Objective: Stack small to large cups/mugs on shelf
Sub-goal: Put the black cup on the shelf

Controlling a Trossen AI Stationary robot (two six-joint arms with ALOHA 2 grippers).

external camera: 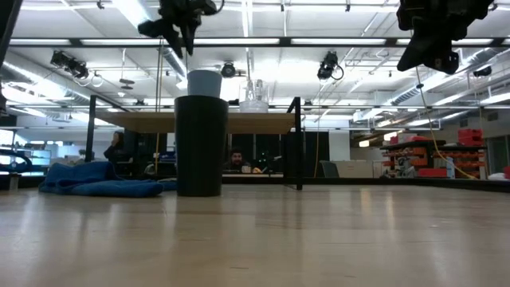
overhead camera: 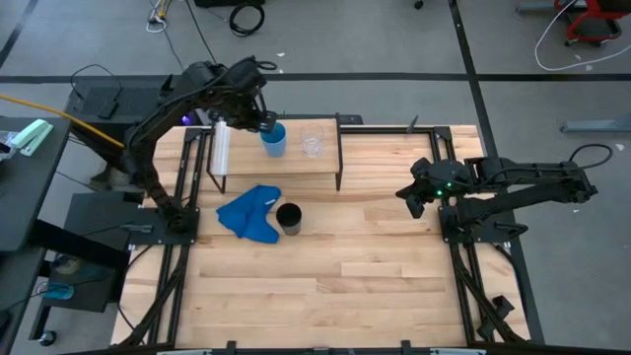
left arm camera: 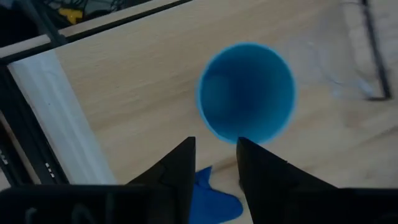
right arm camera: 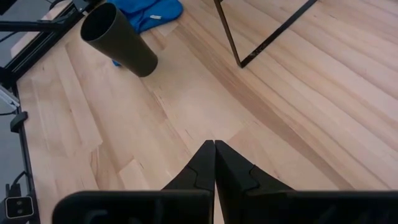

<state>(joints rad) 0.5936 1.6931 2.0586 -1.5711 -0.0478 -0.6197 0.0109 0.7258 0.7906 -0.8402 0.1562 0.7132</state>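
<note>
While the left end effector (overhead camera: 258,120) hangs over the shelf (overhead camera: 237,163) near its back edge, its fingers stand parted with nothing between them, and the light blue cup (overhead camera: 273,139) sits upright on the board just beyond the tips. From the left wrist view the cup (left arm camera: 246,92) shows an open mouth and a bare inside. It looks like light, stiff plastic with a smooth wall, so I judge it easy to knock or slide; a pinch across the rim or the upper wall would suit it.

Just to its right on the same board stands the small clear cup (overhead camera: 313,141), upright, close to the blue one but apart from it, and seemingly empty. It looks thin and slippery, perhaps brittle, and calls for a gentle hold at the rim.

Down on the counter (overhead camera: 375,286), in front of the shelf's front edge, a blue cloth (overhead camera: 248,213) lies crumpled, and the black cup (overhead camera: 289,218) stands upright touching its right side. Taller and narrow, it would likely tip if pushed high; gripping mid-wall seems safest. I cannot see its inside.

Well apart, near the counter's right edge, the right end effector (overhead camera: 413,196) waits with fingers pressed together, holding nothing.
</note>
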